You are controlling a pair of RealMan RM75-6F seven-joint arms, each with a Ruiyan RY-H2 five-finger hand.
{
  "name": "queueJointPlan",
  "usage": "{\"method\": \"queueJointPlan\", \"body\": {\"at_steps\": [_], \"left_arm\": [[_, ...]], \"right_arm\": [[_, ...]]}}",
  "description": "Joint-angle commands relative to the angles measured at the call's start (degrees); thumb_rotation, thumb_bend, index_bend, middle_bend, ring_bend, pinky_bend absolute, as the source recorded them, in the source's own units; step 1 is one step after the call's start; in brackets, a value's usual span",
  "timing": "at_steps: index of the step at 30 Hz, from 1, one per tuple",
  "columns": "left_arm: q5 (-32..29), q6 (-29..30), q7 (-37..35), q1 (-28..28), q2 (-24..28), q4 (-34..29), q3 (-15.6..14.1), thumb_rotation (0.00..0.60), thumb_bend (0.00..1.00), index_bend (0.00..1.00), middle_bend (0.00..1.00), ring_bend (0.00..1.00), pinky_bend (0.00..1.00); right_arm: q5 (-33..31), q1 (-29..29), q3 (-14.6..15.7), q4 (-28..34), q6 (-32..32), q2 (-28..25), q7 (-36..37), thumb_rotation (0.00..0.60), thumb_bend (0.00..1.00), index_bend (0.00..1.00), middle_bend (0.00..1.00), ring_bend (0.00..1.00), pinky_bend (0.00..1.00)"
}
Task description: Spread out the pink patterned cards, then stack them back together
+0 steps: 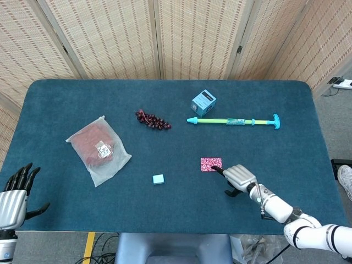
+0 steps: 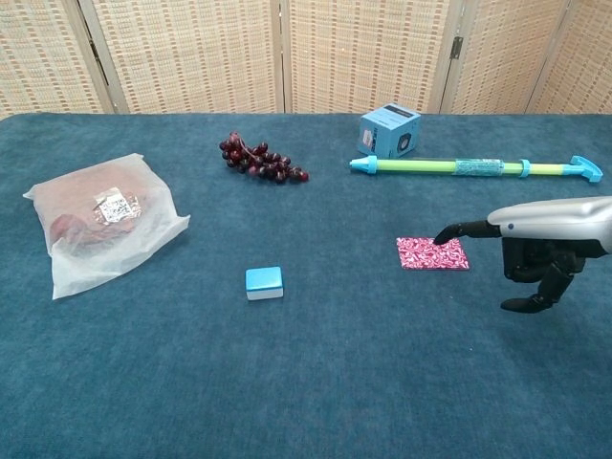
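- The pink patterned cards [image 2: 432,253] lay as one squared stack, flat on the blue counter [image 1: 66,99], right of centre, in front of the green-and-blue water pump toy [image 1: 234,121] and well apart from the small light-blue block [image 2: 264,283].
- You could expect the stack to be light, thin and slick, the cards sliding over one another readily; the felt-like counter top would likely grip the bottom card.
- Being so flat, the stack offered little edge to pinch. A fingertip pressed down on the top face and dragged sideways looked the better way to fan it out, with the edges left for gathering it back.
- Your right hand [image 2: 547,234] hung low at the stack's right side, palm down, one finger stretched forward with its tip at the near right edge of the cards. Whether it touched them could not be told.
- The rest of that hand's fingers [image 2: 532,287] curled under the palm and held nothing.
- The forearm ran back toward the counter's near right corner, nearly level with the surface.
- Your left hand [image 1: 15,192] sat off the counter's near left corner, fingers spread and empty, well away from the cards.
- The bagged meat [image 1: 98,148], the grapes [image 1: 153,120] and the small blue box [image 1: 203,102] were all clear of your reach path.
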State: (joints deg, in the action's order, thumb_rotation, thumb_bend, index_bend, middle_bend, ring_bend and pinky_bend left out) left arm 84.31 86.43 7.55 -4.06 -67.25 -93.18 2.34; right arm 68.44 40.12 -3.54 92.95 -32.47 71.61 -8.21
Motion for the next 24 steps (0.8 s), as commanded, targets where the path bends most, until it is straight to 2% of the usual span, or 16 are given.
{"method": "queueJointPlan", "body": {"at_steps": [1, 13, 24], "left_arm": [[-0.1, 0.0, -0.4, 0.0, 0.0, 0.2, 0.1, 0.600, 0.18, 0.12, 0.04, 0.05, 0.15], [-0.8, -0.1, -1.4, 0.6, 0.2, 1.3, 0.0, 0.600, 0.18, 0.12, 0.04, 0.05, 0.15], [-0.5, 0.1, -1.3, 0.7, 0.6, 0.4, 0.1, 0.600, 0.18, 0.13, 0.04, 0.05, 0.15]], "right_arm": [[-2.6, 1.9, 0.2, -1.3, 1.5, 1.4, -1.3, 0.600, 0.38, 0.00, 0.98, 1.00, 1.00], [-9.0, 5.4, 1.6, -5.5, 2.3, 5.5, -3.0, 0.600, 0.38, 0.01, 0.98, 1.00, 1.00], [-10.7, 7.1, 2.8, -7.2, 3.3, 6.1, -1.9, 0.600, 0.38, 0.01, 0.98, 1.00, 1.00]]}}
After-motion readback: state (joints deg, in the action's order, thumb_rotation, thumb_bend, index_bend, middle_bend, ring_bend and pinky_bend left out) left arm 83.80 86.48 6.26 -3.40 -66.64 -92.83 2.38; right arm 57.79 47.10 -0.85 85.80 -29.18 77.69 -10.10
